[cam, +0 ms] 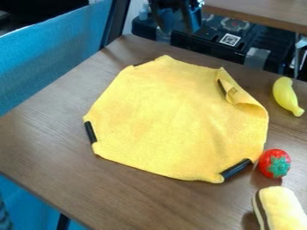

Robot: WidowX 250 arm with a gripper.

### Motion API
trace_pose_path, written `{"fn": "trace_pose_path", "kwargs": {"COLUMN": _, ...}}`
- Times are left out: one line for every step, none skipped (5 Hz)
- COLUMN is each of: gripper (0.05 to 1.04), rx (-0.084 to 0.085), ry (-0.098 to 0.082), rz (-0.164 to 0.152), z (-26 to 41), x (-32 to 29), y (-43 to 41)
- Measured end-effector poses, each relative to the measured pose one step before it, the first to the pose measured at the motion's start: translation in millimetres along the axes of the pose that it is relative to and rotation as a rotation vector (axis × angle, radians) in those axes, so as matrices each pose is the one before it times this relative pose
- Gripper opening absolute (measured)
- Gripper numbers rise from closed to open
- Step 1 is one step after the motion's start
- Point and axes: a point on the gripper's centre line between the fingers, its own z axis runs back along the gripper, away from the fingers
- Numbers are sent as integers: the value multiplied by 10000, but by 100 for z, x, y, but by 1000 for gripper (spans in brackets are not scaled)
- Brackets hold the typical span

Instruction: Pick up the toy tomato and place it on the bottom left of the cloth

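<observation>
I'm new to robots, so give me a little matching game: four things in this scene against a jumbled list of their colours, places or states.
1. toy tomato
2. toy banana
3. cloth
4. robot gripper

A. folded over at one corner
B. near the picture's top edge
C. red and green
D. curved, right of the cloth

Pairs: 1-C, 2-D, 3-A, 4-B

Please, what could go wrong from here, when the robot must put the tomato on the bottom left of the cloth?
The toy tomato looks round, so it might roll away if the jaws touch it off-centre.
It lies close beside the cloth and a black strip at its edge; the jaws could catch these and drag the cloth.
A low path to the bottom left could also rumple the cloth.
</observation>
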Motion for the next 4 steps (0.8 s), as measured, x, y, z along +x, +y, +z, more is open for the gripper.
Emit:
{"fn": "trace_pose_path", "kwargs": {"gripper": 999, "rx": -150, "ry": 417, "rz": 157, "z": -1569, "x": -685, "y": 401}}
{"fn": "trace_pose_path", "kwargs": {"gripper": 999, "rx": -304, "ry": 811, "rz": -592, "z": -2827, "x": -1522, "y": -2229}}
{"fn": "trace_pose_path", "kwargs": {"gripper": 999, "rx": -273, "ry": 590, "rz": -762, "z": -1735, "x": -749, "y": -3080}}
{"fn": "trace_pose_path", "kwargs": {"gripper": 999, "rx": -206, "ry": 542, "rz": -797, "z": -1857, "x": -517, "y": -3622}}
